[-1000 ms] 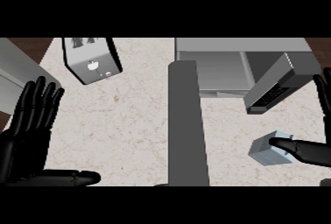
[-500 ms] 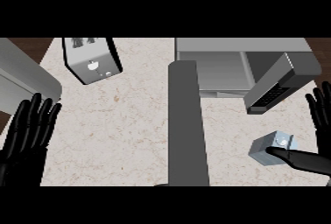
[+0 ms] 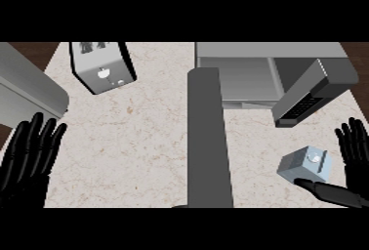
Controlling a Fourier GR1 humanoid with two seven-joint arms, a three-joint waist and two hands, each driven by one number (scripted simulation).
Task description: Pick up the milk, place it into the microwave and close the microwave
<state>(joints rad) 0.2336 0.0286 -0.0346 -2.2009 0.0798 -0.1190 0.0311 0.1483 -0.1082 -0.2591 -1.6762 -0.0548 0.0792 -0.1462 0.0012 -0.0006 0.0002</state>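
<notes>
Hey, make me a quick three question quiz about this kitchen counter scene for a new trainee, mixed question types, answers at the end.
1. True or false: the door of the grey box-shaped microwave stands open.
2. The small pale blue-grey milk carton sits nearest to: A) the right robot hand B) the left robot hand C) the silver toaster
3. Fill in: the milk carton rests on the speckled beige ___.

Key: 1 true; 2 A; 3 counter.

A kitchen: stone-look counter (image 3: 137,146), open microwave (image 3: 245,78), and probably a toaster (image 3: 102,66).
</notes>
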